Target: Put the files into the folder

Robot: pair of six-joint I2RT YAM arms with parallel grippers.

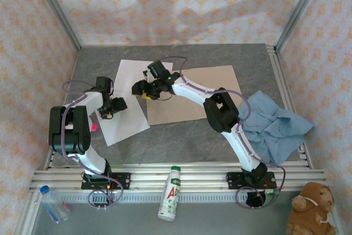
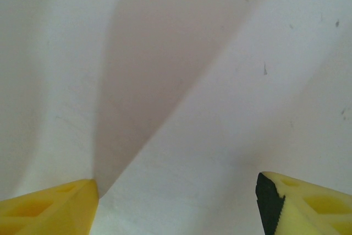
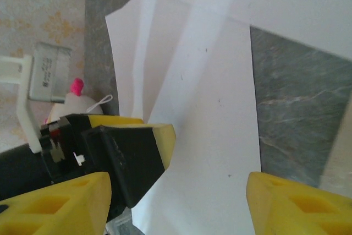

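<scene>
Two white files lie overlapping on the table's left half, one farther back (image 1: pixel 132 69) and one nearer (image 1: pixel 127 124). The tan folder (image 1: pixel 181 111) lies flat to their right, with my right arm reaching across it. My left gripper (image 1: pixel 114 107) hangs low over the nearer file (image 2: pixel 220 108), and in its wrist view it (image 2: pixel 176 207) is open with bare paper between the yellow fingers. My right gripper (image 1: pixel 138 88) is over the sheets' overlap. It (image 3: pixel 176 207) is open too, holding nothing, with white paper (image 3: pixel 214 114) under it and the left gripper's fingers (image 3: pixel 162 141) close on its left.
A crumpled light blue cloth (image 1: pixel 275 125) lies at the right by the folder. On the front rails are a white and green bottle (image 1: pixel 170 193), a clear bottle (image 1: pixel 52 202) and a brown plush bear (image 1: pixel 311 207). Patterned walls close in the table.
</scene>
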